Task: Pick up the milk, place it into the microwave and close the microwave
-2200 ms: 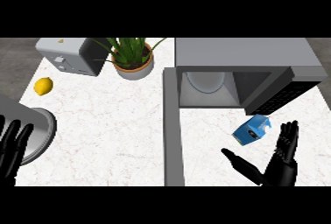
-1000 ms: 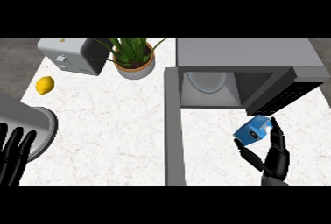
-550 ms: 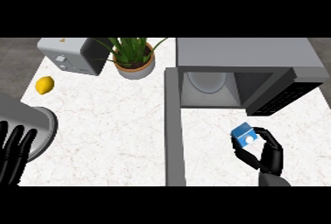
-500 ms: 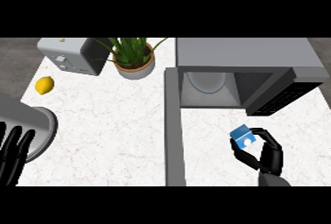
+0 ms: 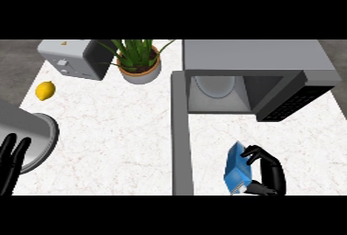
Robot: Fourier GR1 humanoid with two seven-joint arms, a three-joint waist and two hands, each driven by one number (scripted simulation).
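Observation:
The blue milk carton (image 5: 237,168) is held low at the right, tilted, above the white counter. My right hand (image 5: 266,173) is curled round its right side, thumb under its lower end. The grey microwave (image 5: 252,59) stands at the back right with its door (image 5: 180,137) swung open toward me; its cavity with the round turntable (image 5: 216,88) is open to view. The carton hangs in front of the cavity, apart from it. My left hand (image 5: 9,163) rests open at the lower left edge, fingers up.
A grey pot or bowl rim (image 5: 32,137) lies at the left by my left hand. A lemon (image 5: 45,90), a toaster (image 5: 71,58) and a potted plant (image 5: 138,60) stand at the back left. The open door edge runs down the middle of the counter.
My right hand closed round the milk carton, then drew it nearer and lower in view, turning it more on end. The left hand barely moved.

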